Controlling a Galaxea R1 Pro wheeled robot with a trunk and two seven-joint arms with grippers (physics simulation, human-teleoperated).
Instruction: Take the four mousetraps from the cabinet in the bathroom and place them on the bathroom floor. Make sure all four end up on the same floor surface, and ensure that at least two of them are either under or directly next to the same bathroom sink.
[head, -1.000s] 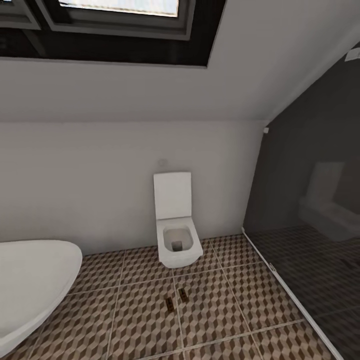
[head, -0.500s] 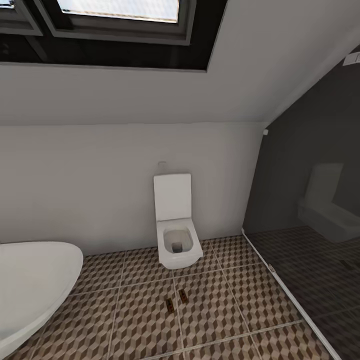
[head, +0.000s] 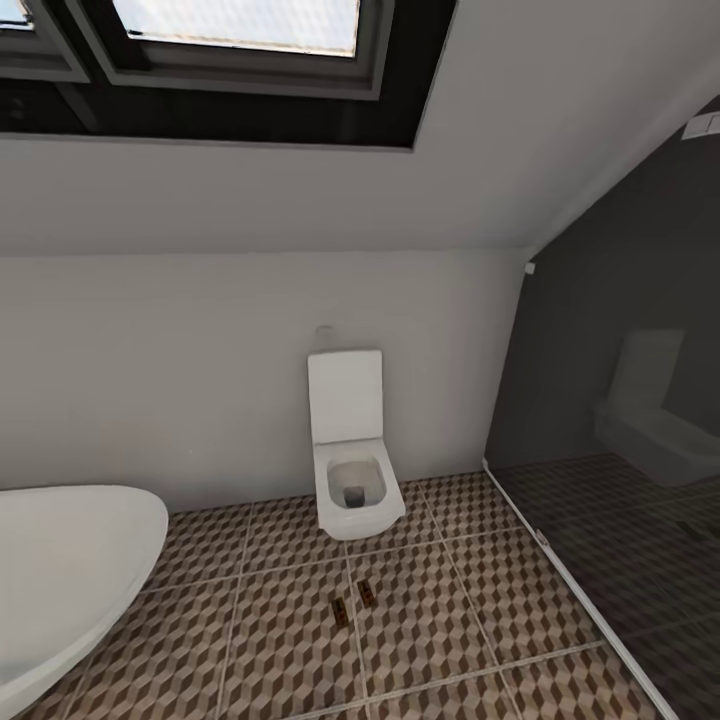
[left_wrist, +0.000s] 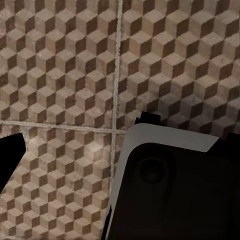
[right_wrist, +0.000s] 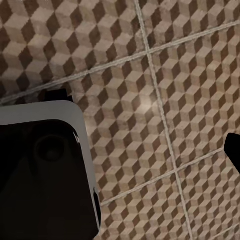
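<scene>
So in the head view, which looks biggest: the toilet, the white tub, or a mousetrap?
1. The white tub, though its nearness to the camera may enlarge it.
2. The toilet.
3. A mousetrap, tiny on the bathroom floor; the second mousetrap looks alike.

Brown-beige cube-patterned bathroom floor (head: 440, 610); white toilet (head: 352, 470)

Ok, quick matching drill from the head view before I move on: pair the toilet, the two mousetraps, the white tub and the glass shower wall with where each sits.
Things:
1. toilet
2. two mousetraps
3. white tub
4. glass shower wall

Places:
A. lower left corner of the view
B. right side of the view
C. against the back wall, lid up
D. on the bathroom floor in front of the toilet

Pairs: 1-C, 2-D, 3-A, 4-B
</scene>
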